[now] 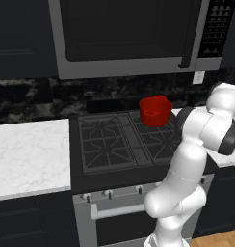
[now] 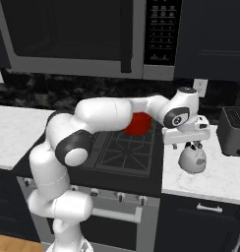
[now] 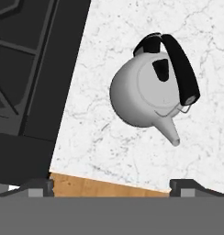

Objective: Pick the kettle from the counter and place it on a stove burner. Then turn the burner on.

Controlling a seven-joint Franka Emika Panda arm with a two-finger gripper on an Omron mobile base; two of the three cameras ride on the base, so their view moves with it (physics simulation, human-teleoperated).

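Note:
The kettle (image 2: 193,160) is small, white and rounded, with a dark top handle and a short spout. It stands on the white marble counter (image 2: 218,179) just right of the black cooktop. My gripper (image 2: 187,145) hangs directly above it, open, with nothing between the fingers. In the hand view the kettle (image 3: 146,92) lies on the counter (image 3: 100,133) ahead of my gripper (image 3: 113,186), whose tips stand wide apart. A stove burner (image 2: 126,147) with its black grate lies left of the kettle; more burners (image 1: 107,140) show in the left base view.
A red pot (image 2: 138,124) sits on the back right burner, partly behind my arm, and the red pot (image 1: 155,111) is plainer from the left. A dark toaster (image 2: 235,130) stands right of the kettle. Knobs (image 1: 110,193) line the stove front. A microwave (image 1: 124,34) hangs above.

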